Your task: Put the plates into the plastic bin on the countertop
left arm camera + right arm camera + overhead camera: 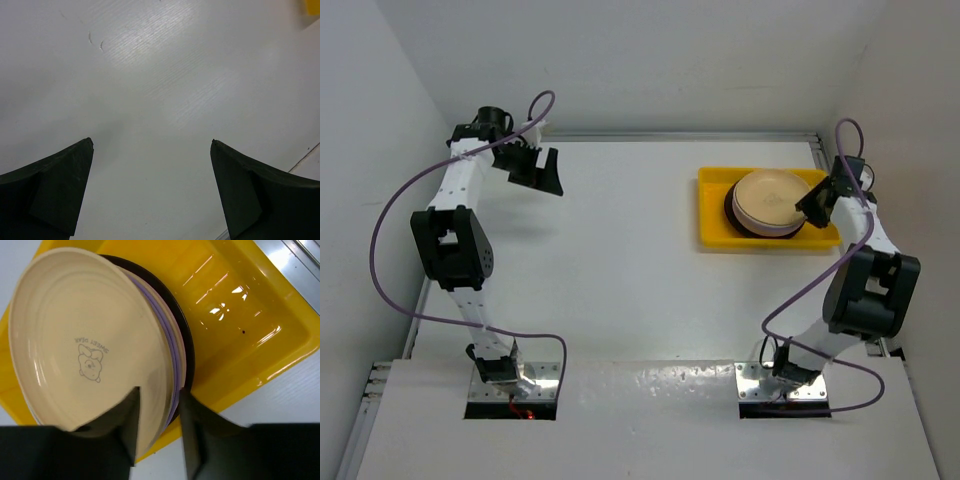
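Operator: Status, left gripper (151, 143)?
Technician: Jaws fully apart above the countertop (150, 75).
Operator: And the right gripper (159, 390)?
Technician: Narrowly parted astride the cream plate (85, 340) rim — grip cannot be told; plates (167, 325) stacked inside the plastic bin (240, 340).

Wide bare countertop; crowded bin at the right

The countertop (620, 260) is left bare across its middle, and only white surface is seen between the widely parted fingers of the left gripper (151, 141). Room is bounded by white walls (370, 100) at left, back and right. Much of the plastic bin (710, 215) is taken up by the stacked plates (770, 198), whose edge is straddled by the slightly parted right gripper (159, 390). A stretch of bin floor beside the stack, up to the raised rim, is left free.
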`<action>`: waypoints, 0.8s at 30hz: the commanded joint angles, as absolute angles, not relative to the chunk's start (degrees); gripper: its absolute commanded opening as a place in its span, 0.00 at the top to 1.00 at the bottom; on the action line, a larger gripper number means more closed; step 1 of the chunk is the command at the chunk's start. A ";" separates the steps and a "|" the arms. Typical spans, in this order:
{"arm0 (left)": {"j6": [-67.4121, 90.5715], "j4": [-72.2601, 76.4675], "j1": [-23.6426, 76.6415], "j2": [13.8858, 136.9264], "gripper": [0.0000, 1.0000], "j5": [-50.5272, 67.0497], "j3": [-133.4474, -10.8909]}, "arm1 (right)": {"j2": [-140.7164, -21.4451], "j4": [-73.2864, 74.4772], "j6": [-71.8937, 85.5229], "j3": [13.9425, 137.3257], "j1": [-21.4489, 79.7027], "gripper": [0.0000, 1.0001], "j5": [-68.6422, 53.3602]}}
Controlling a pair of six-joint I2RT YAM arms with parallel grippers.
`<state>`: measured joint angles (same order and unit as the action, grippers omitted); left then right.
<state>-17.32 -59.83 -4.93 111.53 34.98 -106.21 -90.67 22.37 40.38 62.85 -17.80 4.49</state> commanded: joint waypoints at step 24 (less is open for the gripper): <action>-17.23 -56.70 -3.26 103.36 0.00 32.96 -94.93 | -47.15 46.30 44.03 38.42 -23.29 0.09 3.62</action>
<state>-17.28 -58.04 -4.56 107.50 32.99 -97.45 -52.12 39.24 41.58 42.74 -23.49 5.54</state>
